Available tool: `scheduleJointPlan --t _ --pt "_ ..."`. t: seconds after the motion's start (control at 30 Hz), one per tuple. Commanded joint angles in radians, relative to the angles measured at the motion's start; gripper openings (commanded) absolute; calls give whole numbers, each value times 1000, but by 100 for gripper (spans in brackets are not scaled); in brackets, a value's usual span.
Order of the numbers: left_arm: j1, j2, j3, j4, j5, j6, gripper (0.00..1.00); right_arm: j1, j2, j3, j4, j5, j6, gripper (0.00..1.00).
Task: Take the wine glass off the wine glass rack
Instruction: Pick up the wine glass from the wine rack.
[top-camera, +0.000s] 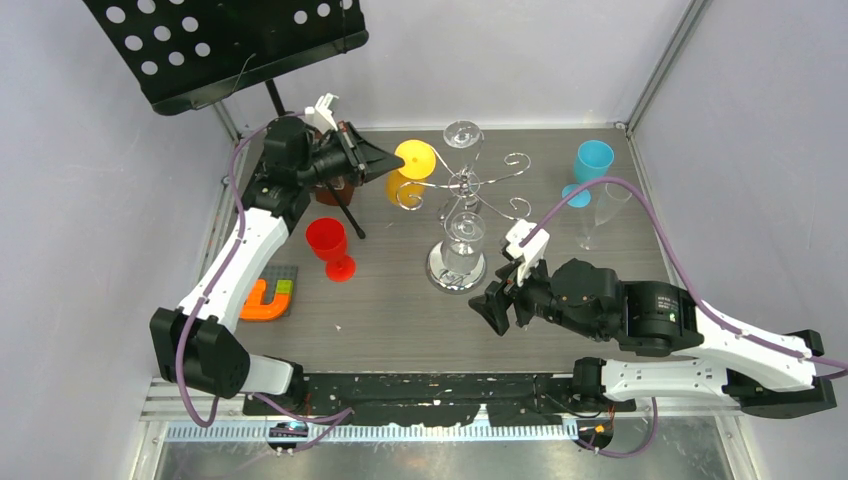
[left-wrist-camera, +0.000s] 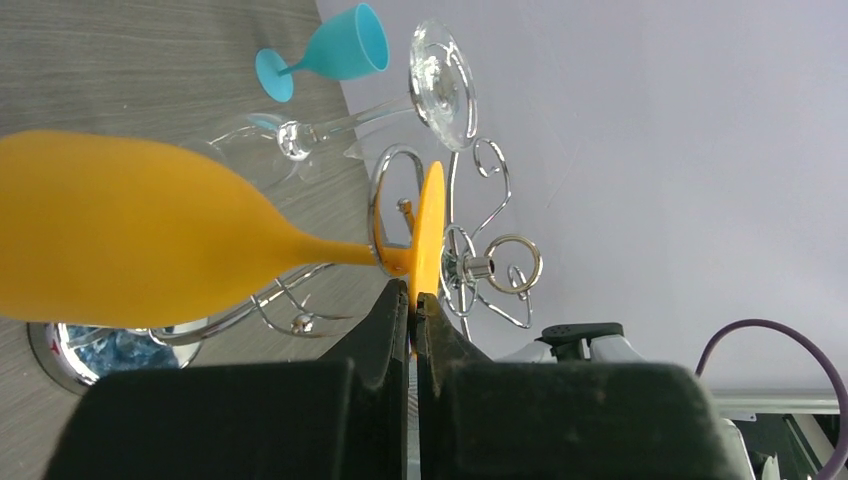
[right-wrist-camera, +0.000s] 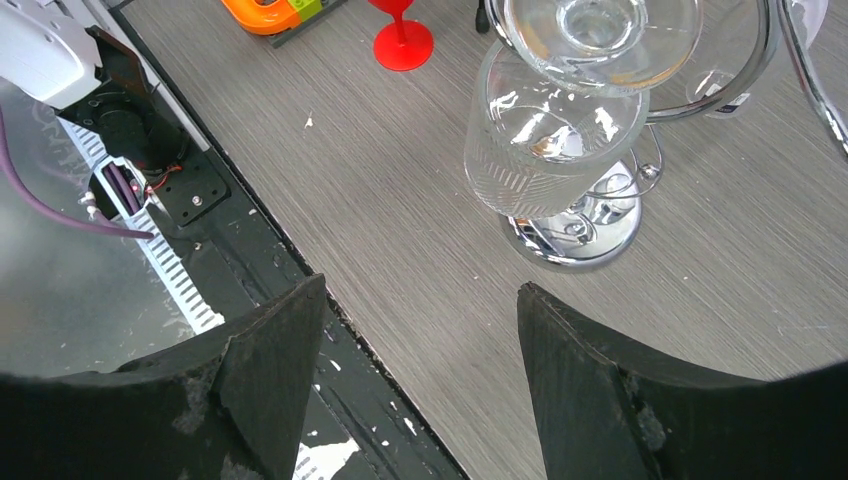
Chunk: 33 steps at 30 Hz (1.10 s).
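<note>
Where the yellow wine glass (top-camera: 414, 160) hangs upside down from a left arm of the chrome wine glass rack (top-camera: 462, 184), the left gripper (top-camera: 390, 160) is clamped on its round foot. The right gripper (top-camera: 497, 305) hovers, jaws apart, near the rack's mirrored base and a hanging clear glass (top-camera: 464, 238).

Left claw (left-wrist-camera: 412, 293) clamped tight, right claw (right-wrist-camera: 420, 290) spread wide.
</note>
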<state>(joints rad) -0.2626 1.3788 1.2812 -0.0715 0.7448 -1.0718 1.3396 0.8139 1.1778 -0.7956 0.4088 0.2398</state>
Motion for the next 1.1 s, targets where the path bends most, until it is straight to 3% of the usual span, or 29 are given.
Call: scheduleJointPlan --t 0.0,0.47,0.87,1.07 --pt "-4 -19 68 56 24 -12 0 3 -18 -4 46 12 14 76" --pt "-3 -24 177 -33 -16 4 0 3 -18 2 43 7 17 76" --pt "-4 63 221 41 24 -27 0 3 -42 -3 32 25 21 76" --pt "-10 61 170 60 25 -22 0 3 -22 -2 33 19 15 76"
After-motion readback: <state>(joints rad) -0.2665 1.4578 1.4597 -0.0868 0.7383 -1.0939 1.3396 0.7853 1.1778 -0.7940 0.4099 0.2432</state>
